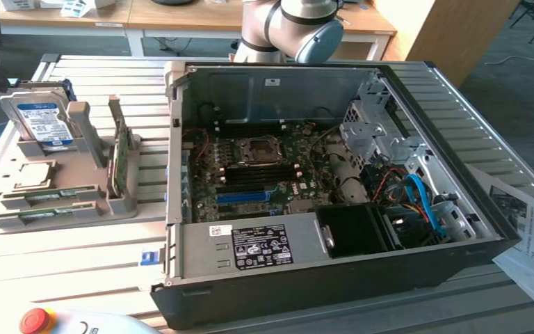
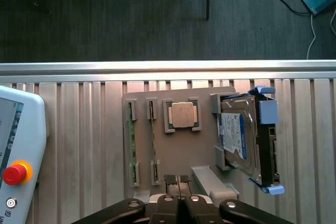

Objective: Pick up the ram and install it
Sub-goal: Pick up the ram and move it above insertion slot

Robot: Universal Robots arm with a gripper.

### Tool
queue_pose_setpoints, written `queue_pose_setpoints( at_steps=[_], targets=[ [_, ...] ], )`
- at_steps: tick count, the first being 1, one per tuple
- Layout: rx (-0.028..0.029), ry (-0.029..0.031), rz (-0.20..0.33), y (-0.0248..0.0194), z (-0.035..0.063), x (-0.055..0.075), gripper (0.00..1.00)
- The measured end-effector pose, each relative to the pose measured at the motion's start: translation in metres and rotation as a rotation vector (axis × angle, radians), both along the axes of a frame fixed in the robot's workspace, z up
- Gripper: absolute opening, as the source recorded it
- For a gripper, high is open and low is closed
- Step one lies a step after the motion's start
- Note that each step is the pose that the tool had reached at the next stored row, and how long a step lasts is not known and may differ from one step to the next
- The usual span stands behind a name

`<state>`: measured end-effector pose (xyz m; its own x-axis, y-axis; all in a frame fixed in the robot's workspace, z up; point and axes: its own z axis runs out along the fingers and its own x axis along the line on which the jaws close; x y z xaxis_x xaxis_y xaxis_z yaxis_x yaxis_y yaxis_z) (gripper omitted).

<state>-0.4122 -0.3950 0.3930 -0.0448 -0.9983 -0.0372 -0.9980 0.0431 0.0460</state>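
1. With its fingers pressed together and nothing between them, the tool [image 2: 177, 182] hangs over one edge of a grey tray [image 2: 173, 153].
2. The ram [image 2: 131, 142] sits in clips on that tray, green and untouched. A second ram [image 2: 153, 145] lies parallel just beside it and is the nearer of the two to the tool.
3. Next to the second ram a square chip [image 2: 182, 115] rests in its own frame. Beyond the chip a hard drive [image 2: 239, 140] with a blue-and-white label stands in a bracket.
4. The tray rests on a slatted metal surface [image 2: 79, 129]. A pendant [image 2: 29, 145] with a red stop button lies apart from it.
5. In the exterior view the tray is at the left of an open computer case [image 1: 341, 292]. Both rams are at the tray's end nearest the camera, and an upright green card [image 1: 117, 156] stands between them and the case.
6. Inside the case the motherboard [image 1: 286, 163] lies exposed, and the arm [image 1: 295, 28] rises behind the case.
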Motion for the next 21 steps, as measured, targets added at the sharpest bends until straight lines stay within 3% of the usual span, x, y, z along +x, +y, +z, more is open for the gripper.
queue_pose_setpoints(
  at_steps=[6, 21],
  targets=[
    [-0.0002, 0.0001, 0.000, 0.0000, -0.0030, 0.000, 0.10],
    [-0.0002, 0.0000, 0.000, 0.0000, -0.0224, -0.001, 0.10]
  ],
)
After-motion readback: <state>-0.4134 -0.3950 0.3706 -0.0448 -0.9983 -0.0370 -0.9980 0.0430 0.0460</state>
